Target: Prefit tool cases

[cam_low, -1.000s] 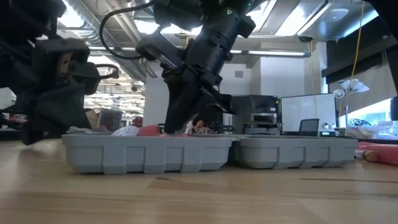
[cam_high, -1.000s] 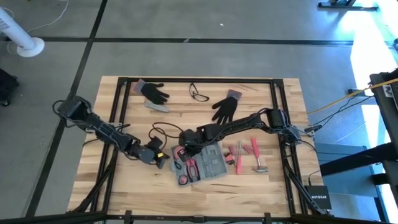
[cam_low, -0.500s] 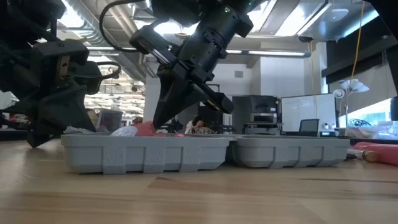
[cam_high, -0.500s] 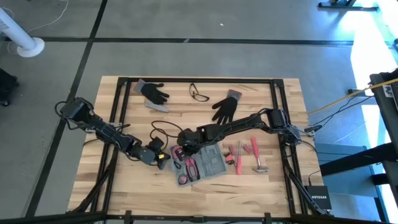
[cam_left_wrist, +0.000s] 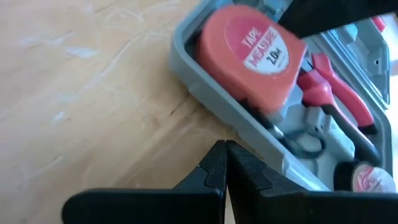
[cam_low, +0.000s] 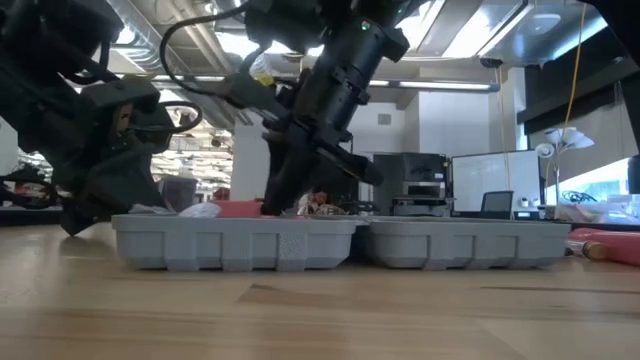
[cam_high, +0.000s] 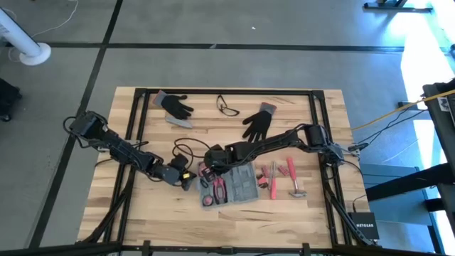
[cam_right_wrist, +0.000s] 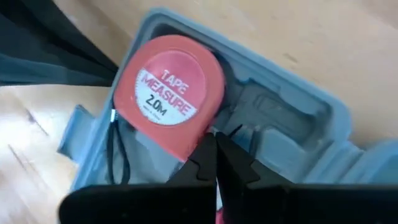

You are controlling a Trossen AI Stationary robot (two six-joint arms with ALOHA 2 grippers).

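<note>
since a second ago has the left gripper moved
Yes. In the high view the left gripper has shifted up the picture, toward the glasses, and now sits against the case edge.

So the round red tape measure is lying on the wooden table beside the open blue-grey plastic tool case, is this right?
Not quite. The round red tape measure lies inside the open blue-grey plastic tool case, in a corner recess, not on the wooden table. The right wrist view shows this.

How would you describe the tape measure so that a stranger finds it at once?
Look at the open grey tool case near the table's middle. In its corner nearest the left gripper lies the tape measure. It alone is round and orange-red, with a red-and-white label.
</note>
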